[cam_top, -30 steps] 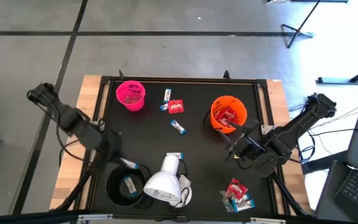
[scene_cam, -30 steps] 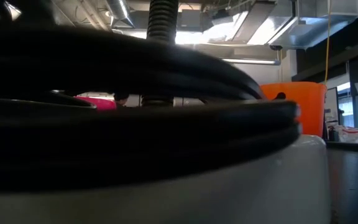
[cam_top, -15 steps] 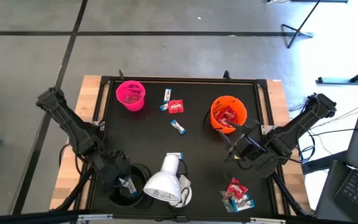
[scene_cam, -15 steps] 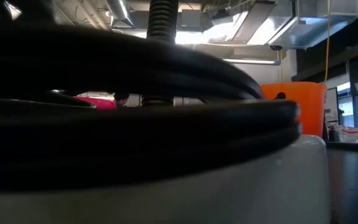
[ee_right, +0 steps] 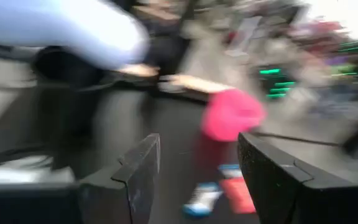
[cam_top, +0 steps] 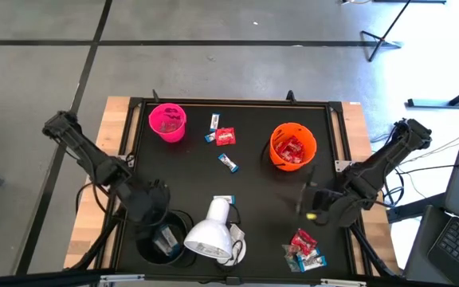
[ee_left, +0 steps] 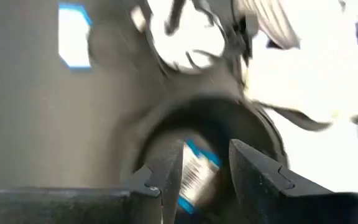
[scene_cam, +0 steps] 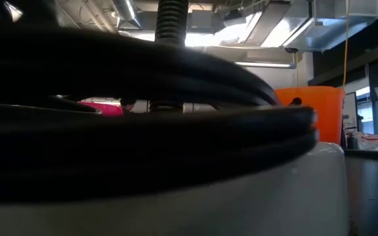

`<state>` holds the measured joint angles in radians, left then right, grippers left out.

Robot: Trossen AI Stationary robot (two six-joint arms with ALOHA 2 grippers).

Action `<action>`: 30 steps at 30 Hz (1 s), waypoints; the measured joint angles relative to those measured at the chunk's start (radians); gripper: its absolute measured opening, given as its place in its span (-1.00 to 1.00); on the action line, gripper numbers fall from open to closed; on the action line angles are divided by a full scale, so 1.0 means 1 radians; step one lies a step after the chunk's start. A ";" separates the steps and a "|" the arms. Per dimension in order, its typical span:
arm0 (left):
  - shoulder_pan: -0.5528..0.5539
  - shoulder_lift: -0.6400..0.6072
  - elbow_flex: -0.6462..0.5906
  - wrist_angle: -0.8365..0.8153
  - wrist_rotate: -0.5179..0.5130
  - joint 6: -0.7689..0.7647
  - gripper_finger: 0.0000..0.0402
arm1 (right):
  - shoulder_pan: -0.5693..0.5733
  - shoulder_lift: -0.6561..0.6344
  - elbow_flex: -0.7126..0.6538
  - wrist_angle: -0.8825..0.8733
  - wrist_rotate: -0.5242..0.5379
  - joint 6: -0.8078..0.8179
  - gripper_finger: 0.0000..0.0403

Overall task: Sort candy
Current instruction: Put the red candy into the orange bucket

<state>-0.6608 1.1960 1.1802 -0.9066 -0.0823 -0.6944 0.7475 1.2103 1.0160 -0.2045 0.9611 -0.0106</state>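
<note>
White-and-blue bar (ee_left: pixel 194 171) dropping into the black cup (cam_top: pixel 164 237) at the table's near left.

I see my left gripper (ee_left: pixel 205 163) above the cup, fingers parted with the bar between them, apparently loose. I'd lift straight up, clear of the rim and the lamp head (cam_top: pixel 210 233). Right gripper (ee_right: pixel 197 168) hangs spread, empty, over the table's right side near the red packets (cam_top: pixel 303 241).

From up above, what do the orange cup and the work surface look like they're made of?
The orange cup looks like plastic: one even bright colour, a smooth round rim and a slight sheen. The black mat looks like matte rubber or foam, dull and flat with no glare, though that is only a guess. It lies on a pale wooden table, whose grain shows at the edge.
</note>
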 joint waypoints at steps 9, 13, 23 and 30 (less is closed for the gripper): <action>0.036 -0.017 0.016 0.105 -0.251 0.438 -0.39 | 0.053 0.001 -0.001 -0.329 -0.219 0.400 0.06; 0.107 -0.075 0.016 0.141 -0.250 0.578 -0.39 | 0.085 0.001 -0.001 -0.414 -0.256 0.549 0.06; 0.282 -0.251 -0.071 0.504 -0.267 0.811 -0.39 | 0.096 0.002 -0.001 -0.573 -0.426 0.836 0.06; 0.381 -0.262 -0.268 0.751 -0.132 0.904 -0.39 | 0.097 0.011 -0.002 -0.756 -0.530 1.069 0.06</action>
<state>-0.2796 0.9342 0.9117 -0.1558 -0.2146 0.2100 0.8441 1.2214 1.0142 -0.9603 0.4315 1.0582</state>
